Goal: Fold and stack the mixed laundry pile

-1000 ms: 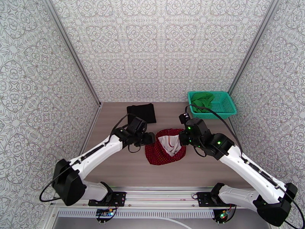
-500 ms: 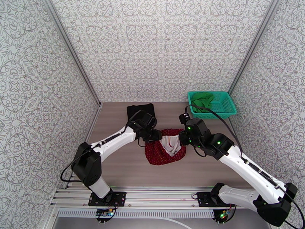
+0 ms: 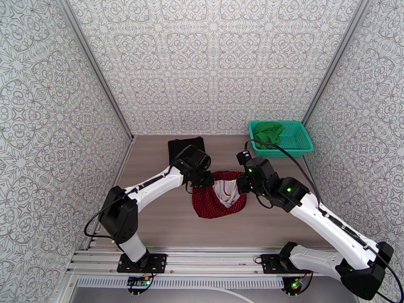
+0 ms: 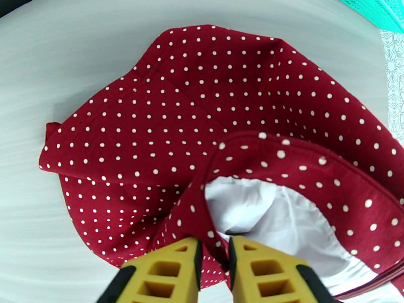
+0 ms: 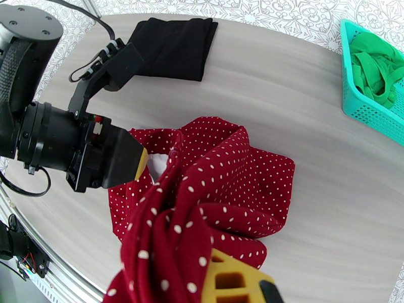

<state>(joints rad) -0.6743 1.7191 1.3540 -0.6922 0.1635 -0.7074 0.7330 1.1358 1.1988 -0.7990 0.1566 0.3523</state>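
The dark red dotted garment [image 3: 212,205] lies crumpled mid-table with its white lining facing up. My left gripper [image 3: 204,179] is at its left edge; in the left wrist view the yellow fingers [image 4: 177,271] pinch a fold of the red garment [image 4: 166,127] in the gripper [image 4: 214,258]. My right gripper [image 3: 241,187] is shut on the right edge, where red cloth [image 5: 242,183] drapes over its yellow finger [image 5: 235,281]. The black garment [image 3: 186,146] lies folded flat at the back. The green garment [image 3: 266,131] sits bunched in the basket.
A teal mesh basket [image 3: 299,142] stands at the back right corner, against the patterned wall. Patterned walls enclose the table on three sides. Bare wood lies left of and in front of the red garment.
The left arm swung forward and right to the red garment's left edge, and its jaws narrowed onto the cloth. The right arm stayed still, holding its edge.
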